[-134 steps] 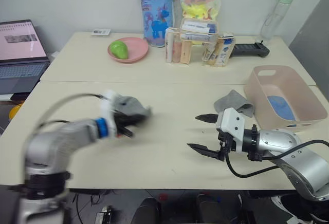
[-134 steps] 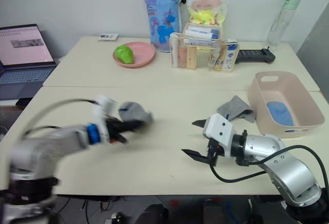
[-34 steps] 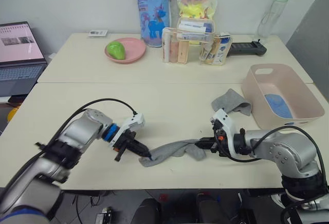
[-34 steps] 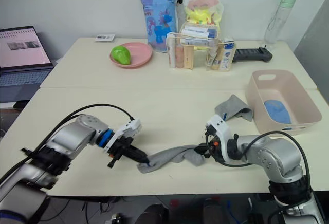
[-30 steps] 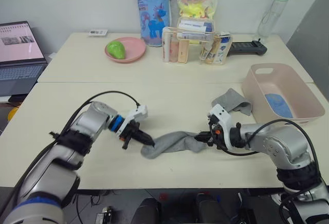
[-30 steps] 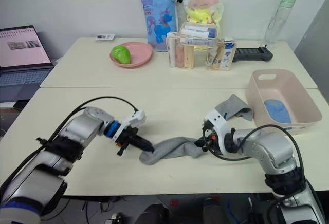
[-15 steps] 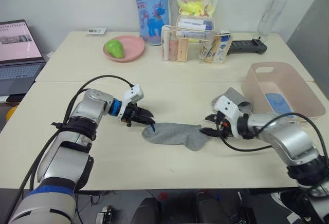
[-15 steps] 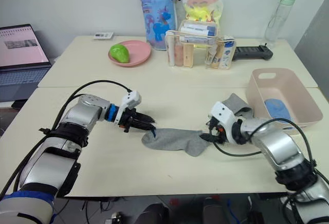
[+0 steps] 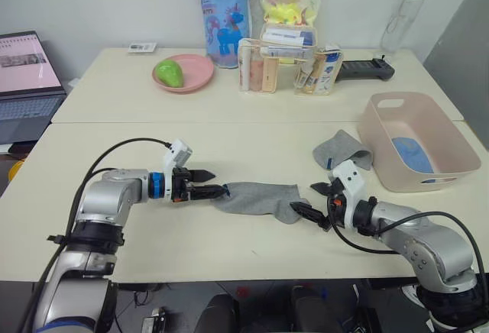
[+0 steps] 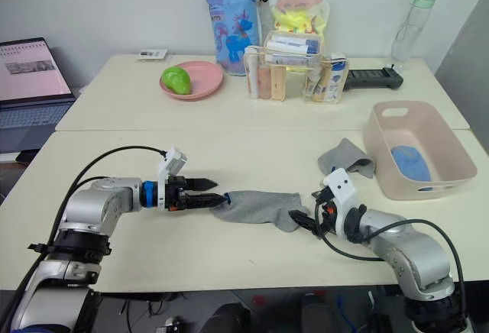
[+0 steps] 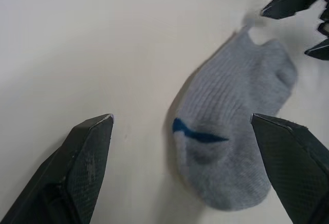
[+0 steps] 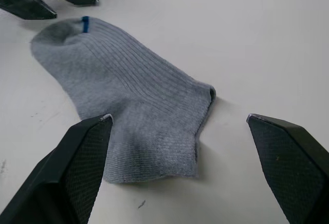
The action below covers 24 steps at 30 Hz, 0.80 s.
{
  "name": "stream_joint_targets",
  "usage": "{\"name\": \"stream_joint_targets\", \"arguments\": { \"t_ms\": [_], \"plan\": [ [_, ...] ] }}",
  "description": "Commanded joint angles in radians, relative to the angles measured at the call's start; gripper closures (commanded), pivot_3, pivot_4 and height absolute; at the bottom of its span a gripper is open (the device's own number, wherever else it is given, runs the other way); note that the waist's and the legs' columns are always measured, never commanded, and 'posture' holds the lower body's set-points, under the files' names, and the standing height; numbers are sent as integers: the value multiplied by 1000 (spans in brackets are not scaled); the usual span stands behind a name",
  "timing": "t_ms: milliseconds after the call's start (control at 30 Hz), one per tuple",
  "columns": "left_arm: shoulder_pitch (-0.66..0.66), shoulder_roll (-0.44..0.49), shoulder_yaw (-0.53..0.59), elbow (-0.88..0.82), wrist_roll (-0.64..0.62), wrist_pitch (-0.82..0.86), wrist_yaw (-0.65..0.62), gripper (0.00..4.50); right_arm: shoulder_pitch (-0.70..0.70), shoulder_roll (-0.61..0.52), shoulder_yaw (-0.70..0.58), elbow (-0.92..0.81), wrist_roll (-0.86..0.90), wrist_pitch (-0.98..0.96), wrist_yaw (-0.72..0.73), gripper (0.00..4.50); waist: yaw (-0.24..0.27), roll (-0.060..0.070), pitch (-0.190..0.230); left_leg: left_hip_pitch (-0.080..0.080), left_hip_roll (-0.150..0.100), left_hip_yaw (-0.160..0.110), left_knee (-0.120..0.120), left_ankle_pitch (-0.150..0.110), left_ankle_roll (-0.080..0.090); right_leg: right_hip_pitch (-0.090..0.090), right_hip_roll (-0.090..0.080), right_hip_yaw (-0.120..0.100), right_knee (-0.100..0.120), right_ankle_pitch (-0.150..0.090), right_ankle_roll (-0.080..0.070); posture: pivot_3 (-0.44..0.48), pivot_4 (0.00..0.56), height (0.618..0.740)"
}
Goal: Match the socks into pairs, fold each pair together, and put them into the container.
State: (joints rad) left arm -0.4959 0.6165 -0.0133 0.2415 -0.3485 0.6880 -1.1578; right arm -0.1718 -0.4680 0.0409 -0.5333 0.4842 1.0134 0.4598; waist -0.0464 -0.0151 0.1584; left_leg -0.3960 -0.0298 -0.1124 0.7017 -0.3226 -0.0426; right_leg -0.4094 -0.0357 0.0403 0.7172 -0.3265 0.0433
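Grey sock (image 9: 258, 198): flat on desk (image 9: 229, 150) at lower centre between left gripper (image 9: 213, 191) and right gripper (image 9: 309, 205), both jaws open, empty; likely light, limp, best pinched at cuff edge.

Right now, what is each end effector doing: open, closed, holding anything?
Left end effector: open, holding nothing, at the flat grey sock.
Right end effector: open, holding nothing.

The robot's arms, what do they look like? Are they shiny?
Yes, a bit. Both arms are silvery grey metal tubes with rounded joints, and black cables loop along them. The left tool has a white block behind two pointy black fingers, and a bright blue ring at its wrist. The right tool has the same white block and black pointed fingers, with a black wrist section.
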Motion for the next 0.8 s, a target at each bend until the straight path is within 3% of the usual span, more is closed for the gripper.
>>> {"name": "stream_joint_targets", "arguments": {
  "t_ms": [33,167,300,367,667,733,800],
  "plan": [
    [41,-30,-1,-55,33,-57,98,52,12,-6,37,-46,-38,-9,-43,0,5,1,-1,0,0,0,0,0,0,0,0,0,0,0,0,0,150,703],
    [120,-22,-57,-131,58,-94,103,52,29,-86,130,-69,-107,-53,-18,0,12,1,-2,2,-1,2,0,0,0,2,0,0,0,0,0,0,150,703],
    [164,-20,-86,-136,92,-160,116,951,42,-101,146,-69,-122,-74,-14,180,14,2,-6,5,-1,2,-2,0,0,4,0,0,-2,0,0,0,150,703],
    [172,-36,-96,-125,106,-198,131,1565,42,-104,149,-66,-125,-84,-9,592,14,2,-7,5,-1,2,-2,0,0,4,0,0,-2,0,0,0,150,703],
    [192,-68,-53,-195,43,-181,150,4325,43,-114,144,-69,-117,-99,36,3883,15,2,-7,5,-1,3,-2,0,1,5,0,-1,-2,0,0,0,150,703],
    [213,-49,-35,-243,15,-156,142,4500,49,-123,132,-81,-96,-89,60,4490,14,2,-7,5,-1,3,-2,0,0,5,0,-1,-2,0,0,0,150,703],
    [241,-24,-29,-299,-16,-129,121,4500,49,-129,127,-92,-75,-78,79,4490,14,2,-7,5,-1,3,-2,0,1,4,0,0,-2,0,0,0,150,703]
  ]
}}
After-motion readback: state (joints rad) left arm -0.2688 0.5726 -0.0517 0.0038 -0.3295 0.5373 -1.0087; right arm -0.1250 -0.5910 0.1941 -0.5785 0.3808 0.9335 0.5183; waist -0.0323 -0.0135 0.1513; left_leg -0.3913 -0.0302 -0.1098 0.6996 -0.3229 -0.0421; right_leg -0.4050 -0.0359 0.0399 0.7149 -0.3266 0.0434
